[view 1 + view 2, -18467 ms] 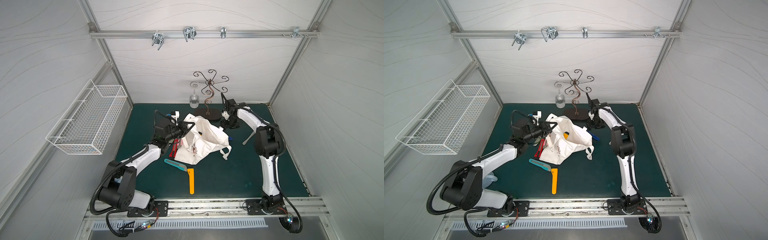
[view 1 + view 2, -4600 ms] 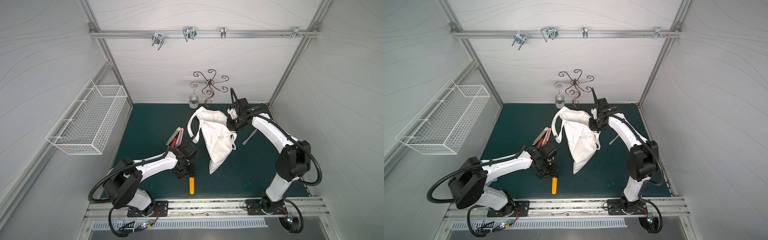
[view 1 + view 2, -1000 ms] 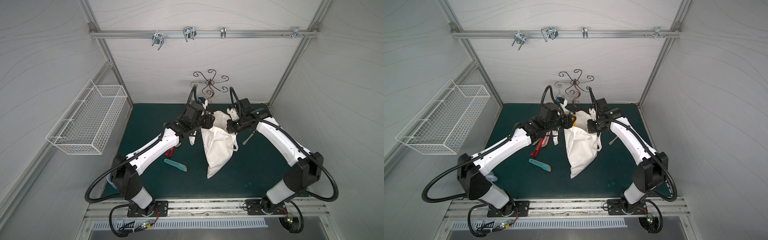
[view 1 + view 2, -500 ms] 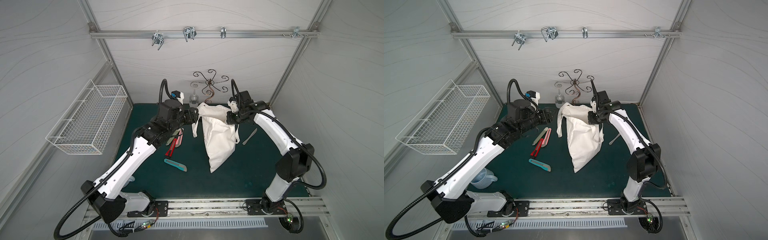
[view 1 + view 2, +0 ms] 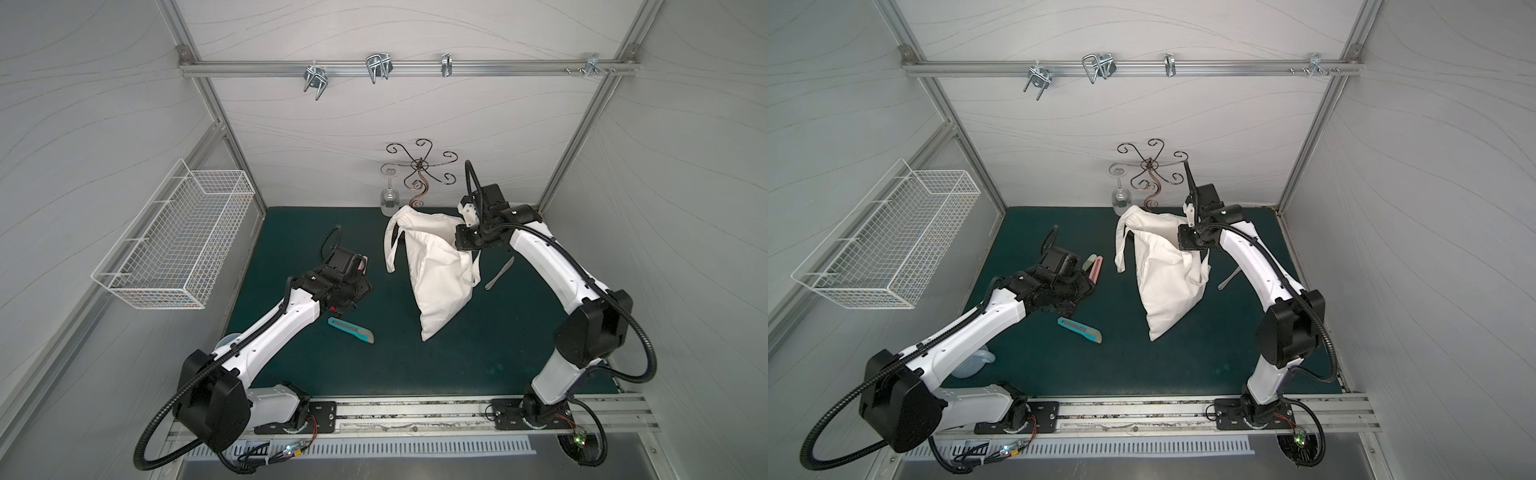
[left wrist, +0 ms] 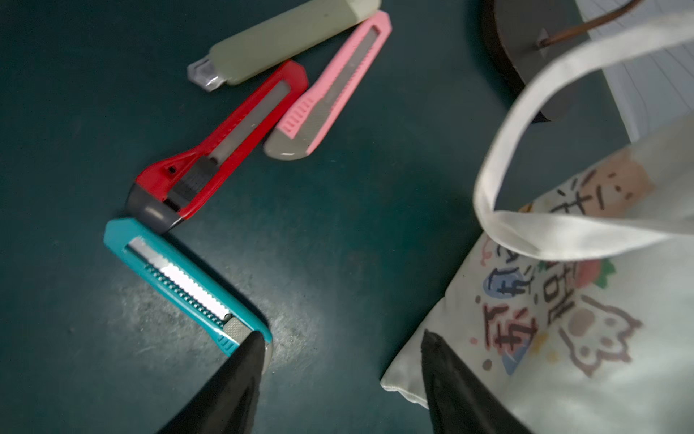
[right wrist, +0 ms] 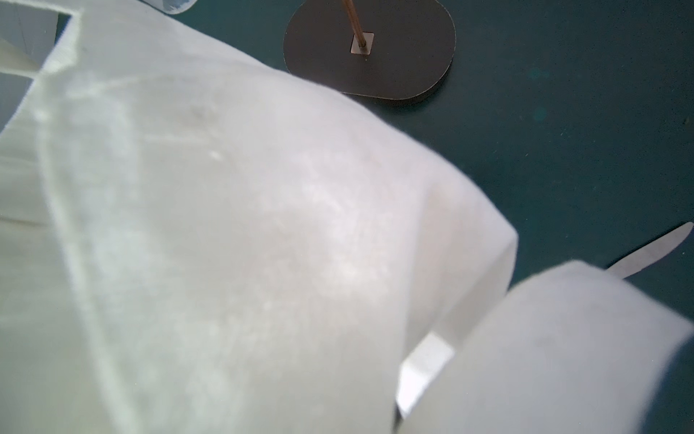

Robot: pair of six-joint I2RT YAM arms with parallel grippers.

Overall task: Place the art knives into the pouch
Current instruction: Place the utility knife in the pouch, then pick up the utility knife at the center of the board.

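Pouch point(image 5: 438, 274): off-white canvas, hanging slack from its top edge, with its lower corner on the green mat point(image 5: 478, 353). One loop handle point(image 5: 392, 245) droops on the left-arm side. The left wrist view shows a coloured cartoon print point(image 6: 563, 300).
Right gripper point(image 5: 464, 243): clamped on the pouch's top edge and holding it up. The fingers are hidden by cloth in the right wrist view.
Left gripper point(image 6: 340, 342): jaws apart with nothing between them. It hovers low over the mat on the pouch's left-arm side.
Teal knife point(image 5: 350, 330): flat on the mat, outside the pouch, near its lower corner. In the left wrist view one finger point(image 6: 240, 375) overlaps the knife's end; contact cannot be told.
Red knife point(image 6: 221, 142): on the mat, its end just beside the teal knife, farther from the pouch.
Pink knife point(image 6: 330, 82): alongside the red knife, outside the pouch.
Grey knife point(image 6: 285, 41): next to the pink knife, outside the pouch.
Metal blade point(image 5: 498, 273): on the mat, just beside the pouch on its right-arm side.
Scroll stand point(image 5: 419, 174): behind the pouch, with a glass point(image 5: 388, 195) hung on it.
Wire basket point(image 5: 174, 245): on the side wall, well apart from the pouch.
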